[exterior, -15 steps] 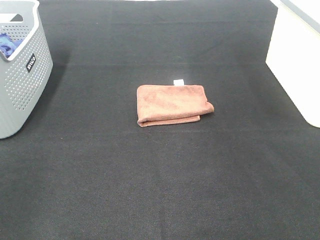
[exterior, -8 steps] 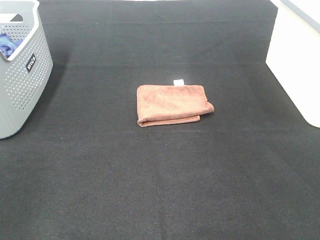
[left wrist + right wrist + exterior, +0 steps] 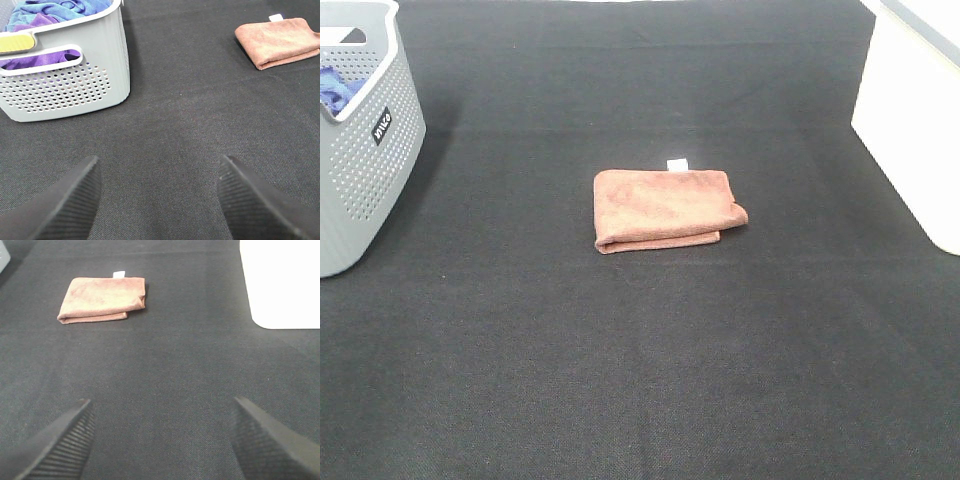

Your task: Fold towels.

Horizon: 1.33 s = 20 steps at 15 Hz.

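Nothing has shifted since the earlier frames — the folded terracotta towel [image 3: 667, 209] lies flat mid-worktop [image 3: 640, 360], its white tag [image 3: 677, 164] poking from the far edge. Both the left tool [image 3: 159, 200] and right tool [image 3: 161, 440] hang wide apart and empty, well short of it. At left stands a grey perforated basket [image 3: 365, 150] — blue and purple cloths [image 3: 47, 12] inside.

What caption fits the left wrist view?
Open left tool above the mat, basket beside, folded towel beyond.
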Each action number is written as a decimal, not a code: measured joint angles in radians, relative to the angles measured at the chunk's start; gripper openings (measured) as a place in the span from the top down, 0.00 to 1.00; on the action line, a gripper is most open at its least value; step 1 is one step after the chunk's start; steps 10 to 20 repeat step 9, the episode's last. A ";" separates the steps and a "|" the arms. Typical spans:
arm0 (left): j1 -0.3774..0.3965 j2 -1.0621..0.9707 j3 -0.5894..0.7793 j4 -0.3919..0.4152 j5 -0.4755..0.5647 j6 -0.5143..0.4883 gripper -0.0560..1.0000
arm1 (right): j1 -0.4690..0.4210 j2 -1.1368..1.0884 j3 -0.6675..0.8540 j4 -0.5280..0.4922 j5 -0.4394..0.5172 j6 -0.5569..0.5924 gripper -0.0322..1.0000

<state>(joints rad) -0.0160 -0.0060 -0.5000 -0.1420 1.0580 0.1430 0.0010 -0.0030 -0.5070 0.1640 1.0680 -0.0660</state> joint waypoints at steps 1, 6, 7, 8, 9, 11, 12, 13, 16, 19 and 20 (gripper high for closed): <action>0.000 0.000 0.000 0.000 0.000 0.000 0.34 | 0.000 0.000 0.000 0.003 0.000 0.000 0.28; 0.000 0.000 0.000 0.000 0.000 0.000 0.34 | 0.000 0.000 0.000 0.005 0.000 0.000 0.28; 0.000 0.000 0.000 0.000 0.000 0.000 0.34 | 0.000 0.000 0.000 0.005 0.000 0.000 0.28; 0.000 0.000 0.000 0.000 0.000 0.000 0.34 | 0.000 0.000 0.000 0.005 0.000 0.000 0.28; 0.000 0.000 0.000 0.000 0.000 0.000 0.34 | 0.000 0.000 0.000 0.005 0.000 0.000 0.28; 0.000 0.000 0.000 0.000 0.000 0.000 0.34 | 0.000 0.000 0.000 0.005 0.000 0.000 0.28; 0.000 0.000 0.000 0.000 0.000 0.000 0.34 | 0.000 0.000 0.000 0.005 0.000 0.000 0.28; 0.000 0.000 0.000 0.000 0.000 0.000 0.34 | 0.000 0.000 0.000 0.005 0.000 0.000 0.28; 0.000 0.000 0.000 0.000 0.000 0.000 0.34 | 0.000 0.000 0.000 0.005 0.000 0.000 0.28; 0.000 0.000 0.000 0.000 0.000 0.000 0.34 | 0.000 0.000 0.000 0.005 0.000 0.000 0.28; 0.000 0.000 0.000 0.000 0.000 0.000 0.34 | 0.000 0.000 0.000 0.005 0.000 0.000 0.28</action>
